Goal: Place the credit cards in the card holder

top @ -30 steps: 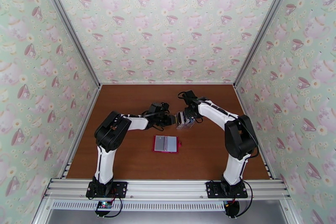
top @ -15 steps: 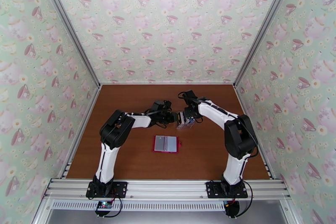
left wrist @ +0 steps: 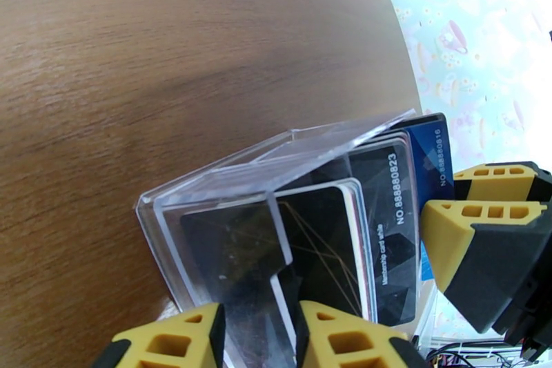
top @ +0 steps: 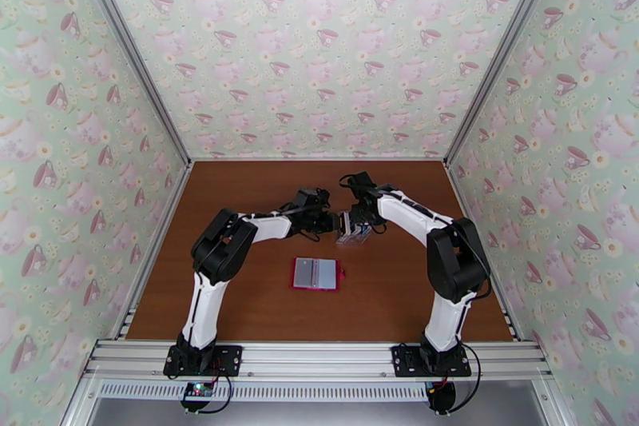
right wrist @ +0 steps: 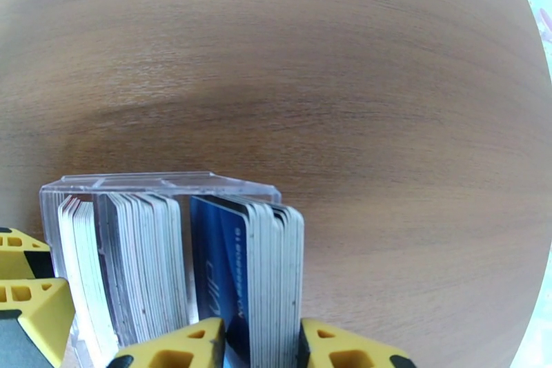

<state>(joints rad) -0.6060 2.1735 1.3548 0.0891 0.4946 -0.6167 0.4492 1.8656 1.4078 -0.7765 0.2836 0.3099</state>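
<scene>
A glossy clear plastic rack (left wrist: 228, 172) and thin smooth plastic credit cards (right wrist: 221, 273) are seen on a matt brown wood-grain desk (left wrist: 138, 31).

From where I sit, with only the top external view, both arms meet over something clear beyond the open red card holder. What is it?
Observer: A clear plastic rack holding the credit cards upright on edge, in three separate stacks.
Operator: What is the right arm doing there?
Observer: The right gripper has its jaws closed on the stack fronted by a blue card; that stack fills the gap between them.
Operator: And the left?
Observer: The left gripper has its jaws either side of the edge of the black card nearest its camera. I cannot tell whether it grips.
</scene>
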